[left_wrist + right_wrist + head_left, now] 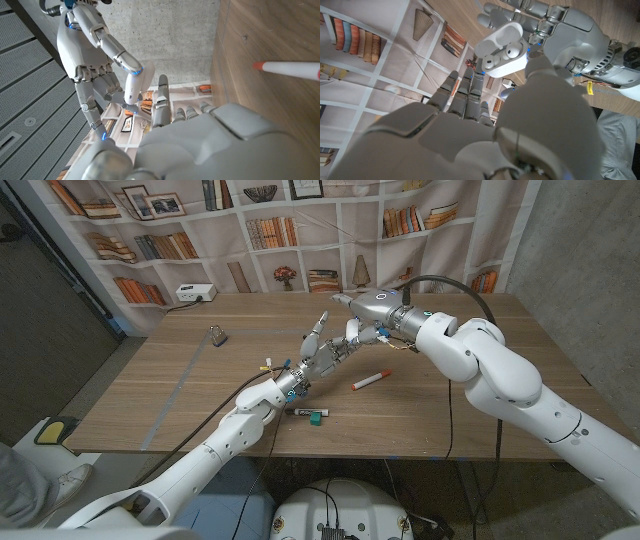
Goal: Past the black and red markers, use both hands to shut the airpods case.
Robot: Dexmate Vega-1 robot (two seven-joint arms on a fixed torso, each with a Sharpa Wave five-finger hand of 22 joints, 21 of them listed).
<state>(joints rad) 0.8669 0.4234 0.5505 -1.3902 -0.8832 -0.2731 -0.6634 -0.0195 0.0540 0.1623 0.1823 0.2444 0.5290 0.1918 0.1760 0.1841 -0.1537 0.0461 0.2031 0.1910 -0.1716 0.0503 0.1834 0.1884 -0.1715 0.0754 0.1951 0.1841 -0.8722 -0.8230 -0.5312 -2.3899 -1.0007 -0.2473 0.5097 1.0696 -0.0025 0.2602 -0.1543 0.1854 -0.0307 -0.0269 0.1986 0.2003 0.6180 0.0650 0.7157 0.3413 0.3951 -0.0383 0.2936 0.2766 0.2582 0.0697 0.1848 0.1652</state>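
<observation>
Item: airpods case (502, 47), lid standing open, carried above the desk (180, 380). Head view: left hand (315, 358) and right hand (352, 332) meet over the middle of the desk, toward its far edge. The red marker (368, 381) and black marker (308, 414) lie flat and well apart, on the near-edge side of the hands. A padlock (217, 334) sits toward the left edge. The case is too small to make out between the hands here. Left wrist view: a white rounded body, judged to be the case, stands just beside the left hand's upright fingers (160, 102). The right hand hangs over it, fingers bent and gripping it together with the thumb. Right wrist view: the case shows both earbuds. It appears to be held by the right hand; the left hand's fingers lie behind and beside it. The right hand's fingers (465, 95) are bent and grip the case together with its thumb. Relation governing the next move, as a judgement: the raised lid faces the free left hand, which is nearer to it. That hand would therefore fold the lid down onto the body while the right hand holds the case steady.
</observation>
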